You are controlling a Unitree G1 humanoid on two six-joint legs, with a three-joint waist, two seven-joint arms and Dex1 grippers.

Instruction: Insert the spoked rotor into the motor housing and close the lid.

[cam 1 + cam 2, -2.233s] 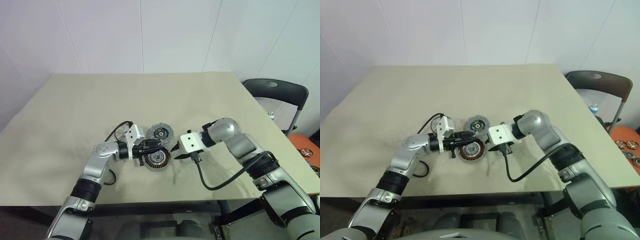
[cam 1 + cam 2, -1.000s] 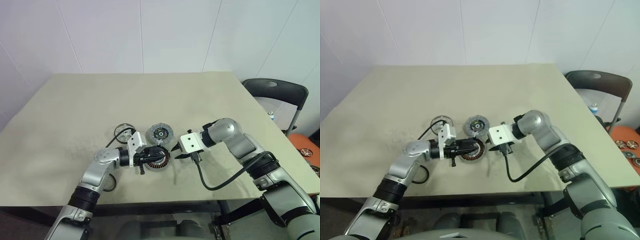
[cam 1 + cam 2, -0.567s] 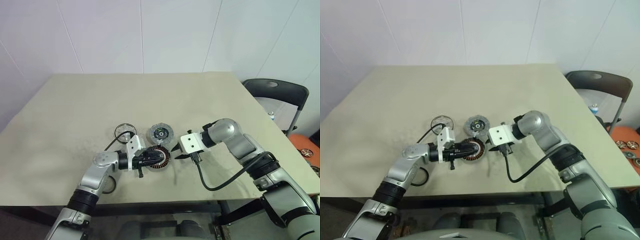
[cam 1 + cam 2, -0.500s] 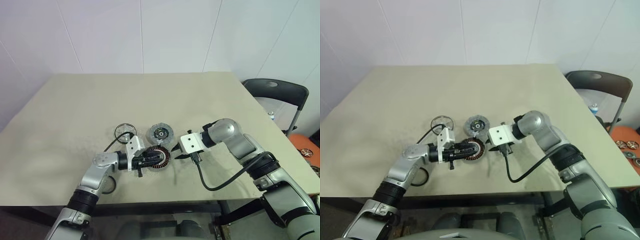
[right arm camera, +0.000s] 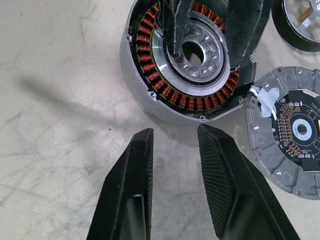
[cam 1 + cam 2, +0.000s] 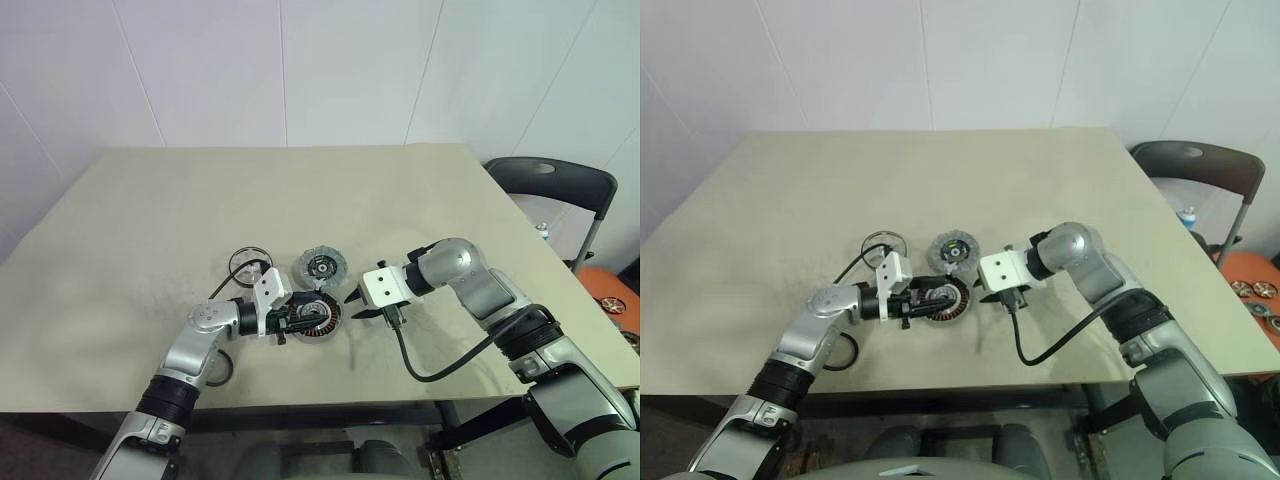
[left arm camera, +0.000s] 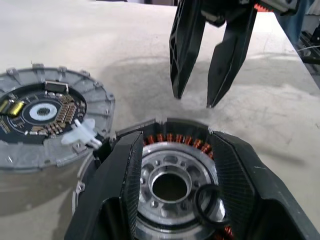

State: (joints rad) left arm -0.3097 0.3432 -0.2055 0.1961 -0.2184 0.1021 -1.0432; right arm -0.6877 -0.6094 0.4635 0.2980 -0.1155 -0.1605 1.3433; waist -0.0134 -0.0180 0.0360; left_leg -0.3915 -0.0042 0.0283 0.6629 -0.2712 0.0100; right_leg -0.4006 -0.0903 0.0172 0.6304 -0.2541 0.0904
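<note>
The motor housing (image 6: 312, 318), a short drum with copper windings and a silver hub, sits on the tan table (image 6: 150, 230). My left gripper (image 7: 175, 137) reaches into it from the left. Its open fingers straddle the hub, and a small black ring (image 7: 210, 200) lies by one finger. The lid (image 6: 320, 267), a ribbed grey disc with a dark centre, lies just behind the housing, touching it. The spoked rotor (image 6: 248, 263), a thin-rimmed wheel, lies flat farther left. Just right of the housing, my right gripper (image 5: 175, 131) points down at the table, open and holding nothing.
A black cable (image 6: 425, 372) loops from my right wrist over the table back to my right forearm. Another cable loop (image 6: 221, 366) lies by my left forearm. A black chair (image 6: 555, 185) and an orange tray of metal parts (image 6: 620, 300) stand beyond the table's right edge.
My left gripper's fingers have spread apart inside the housing. Since the earliest frames my left forearm swung nearer, uncovering the spoked rotor. The right arm has stayed still.
</note>
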